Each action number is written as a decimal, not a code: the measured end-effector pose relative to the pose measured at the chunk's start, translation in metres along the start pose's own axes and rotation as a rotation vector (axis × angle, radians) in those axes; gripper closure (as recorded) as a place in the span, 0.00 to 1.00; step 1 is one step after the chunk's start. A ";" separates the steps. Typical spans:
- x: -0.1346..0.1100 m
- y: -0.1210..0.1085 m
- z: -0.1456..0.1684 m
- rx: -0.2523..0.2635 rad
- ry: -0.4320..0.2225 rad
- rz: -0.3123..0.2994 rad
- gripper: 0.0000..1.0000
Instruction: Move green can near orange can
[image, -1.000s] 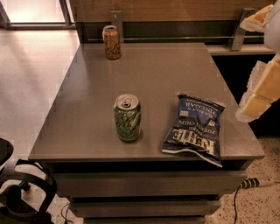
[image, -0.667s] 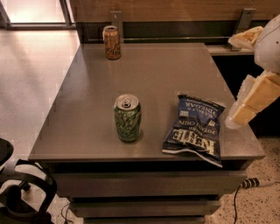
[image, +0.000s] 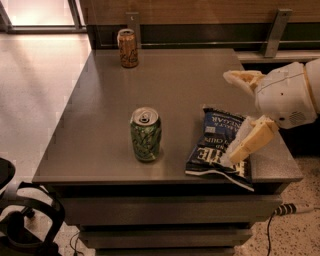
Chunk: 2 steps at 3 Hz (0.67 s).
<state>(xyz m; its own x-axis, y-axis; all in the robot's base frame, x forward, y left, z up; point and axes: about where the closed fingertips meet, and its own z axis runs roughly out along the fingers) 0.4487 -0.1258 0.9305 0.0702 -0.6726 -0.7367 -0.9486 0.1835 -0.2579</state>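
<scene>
Arm is sitting at right side of scene, cut off by right edge. White rounded wrist housing (image: 287, 95) is facing left, w/ a small vent grille showing on its near side. Claw (image: 231, 116) is pointing left from it, its two tan fingers spread wide apart. Farther finger (image: 242, 79) is lying approx. level, tip aimed left. Nearer finger (image: 252, 140) is angling down & toward near-left.
</scene>
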 end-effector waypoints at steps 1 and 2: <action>-0.035 0.018 0.026 -0.104 -0.252 0.031 0.00; -0.096 0.021 0.035 -0.196 -0.539 0.107 0.00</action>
<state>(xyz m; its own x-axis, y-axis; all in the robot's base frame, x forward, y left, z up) 0.4332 -0.0324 0.9736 0.0690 -0.1883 -0.9797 -0.9949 0.0597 -0.0815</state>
